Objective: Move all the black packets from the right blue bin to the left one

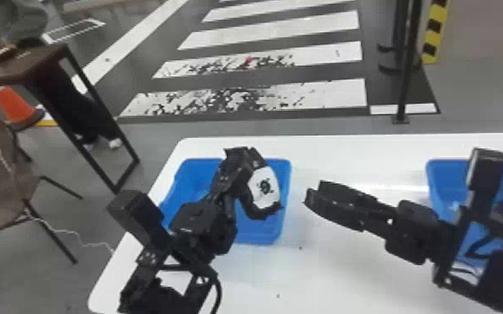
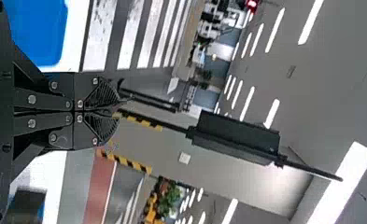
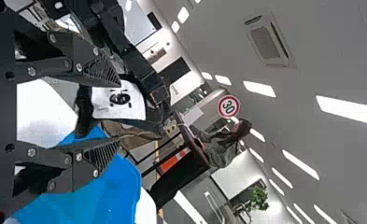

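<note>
The left fingers (image 2: 102,94) stand closed together, their ribbed pads facing. A blue bin (image 2: 37,30) sits on the white table (image 2: 76,28), near a striped floor (image 2: 130,35); farther off are a plant (image 2: 169,194) and a dark panel (image 2: 237,135) on a pole (image 2: 312,172).

Our left arm (image 1: 198,221) and right arm (image 1: 413,231) are black and boxy, with a curving black cable (image 1: 219,288) and round silver screws (image 2: 31,99).

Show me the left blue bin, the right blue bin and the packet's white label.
Left blue bin (image 1: 285,188): head view, on its right wall.
Right blue bin (image 1: 435,186): head view, on its left wall.
White label (image 1: 264,187): head view, its middle.
</note>
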